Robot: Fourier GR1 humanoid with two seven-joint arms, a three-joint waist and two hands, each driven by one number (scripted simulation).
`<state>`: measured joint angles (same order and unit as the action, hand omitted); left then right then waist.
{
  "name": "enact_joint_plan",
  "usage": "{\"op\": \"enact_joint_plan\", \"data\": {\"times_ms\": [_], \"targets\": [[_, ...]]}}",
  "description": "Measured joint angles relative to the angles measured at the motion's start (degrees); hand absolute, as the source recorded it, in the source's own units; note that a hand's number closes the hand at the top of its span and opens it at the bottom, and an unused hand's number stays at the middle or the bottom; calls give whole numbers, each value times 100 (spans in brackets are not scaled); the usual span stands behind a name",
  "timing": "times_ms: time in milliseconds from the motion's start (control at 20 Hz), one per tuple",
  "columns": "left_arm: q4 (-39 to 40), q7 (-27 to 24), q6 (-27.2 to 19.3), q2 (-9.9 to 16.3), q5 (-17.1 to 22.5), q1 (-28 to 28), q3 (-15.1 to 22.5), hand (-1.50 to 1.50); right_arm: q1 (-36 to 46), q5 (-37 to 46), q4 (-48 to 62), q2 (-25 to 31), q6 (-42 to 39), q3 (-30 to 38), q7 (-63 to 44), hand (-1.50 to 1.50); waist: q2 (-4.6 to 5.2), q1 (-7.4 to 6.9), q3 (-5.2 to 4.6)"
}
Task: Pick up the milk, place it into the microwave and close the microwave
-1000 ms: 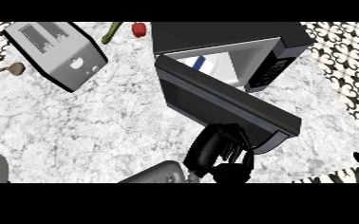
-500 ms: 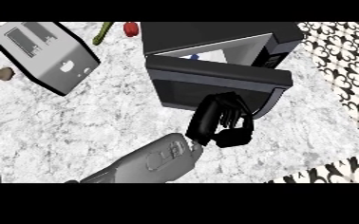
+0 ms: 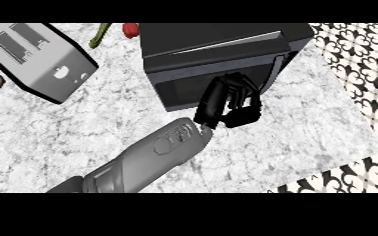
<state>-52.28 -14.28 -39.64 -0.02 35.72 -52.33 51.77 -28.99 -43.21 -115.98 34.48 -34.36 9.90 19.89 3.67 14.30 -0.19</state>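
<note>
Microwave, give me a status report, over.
Hand pressed against microwave door, fingers curled, holding nothing. Door looks shut or nearly so; milk not visible. Other hand out of view. Toaster off to the side.

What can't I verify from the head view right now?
- Milk: not visible; the microwave door hides the inside.
- Door latch: the hand covers part of the door front, so full closure cannot be confirmed.
- Other hand: out of view.
- Toaster: cut off at the left edge.
- Red item and green item: cut off at the top, too small to identify.
</note>
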Motion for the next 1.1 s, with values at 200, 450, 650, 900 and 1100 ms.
{"op": "enact_joint_plan", "data": {"times_ms": [200,450,650,900,1100], "targets": [[237,-140,98,0,319,-178,-149,150,78,-108,-34,95,26,74,-66,-150,27,63,0],[258,-365,169,0,668,-160,-199,150,161,-266,-85,156,49,121,-112,-150,20,109,1],[225,-499,190,-2,945,-141,-259,150,229,-400,-90,199,35,136,-137,-150,32,132,7],[249,-713,97,-3,1136,-141,-234,150,274,-491,-125,281,-35,128,-184,-150,37,167,13],[274,-952,4,-2,1245,-129,-209,150,302,-576,-189,355,-142,109,-204,-150,50,209,13]]}}
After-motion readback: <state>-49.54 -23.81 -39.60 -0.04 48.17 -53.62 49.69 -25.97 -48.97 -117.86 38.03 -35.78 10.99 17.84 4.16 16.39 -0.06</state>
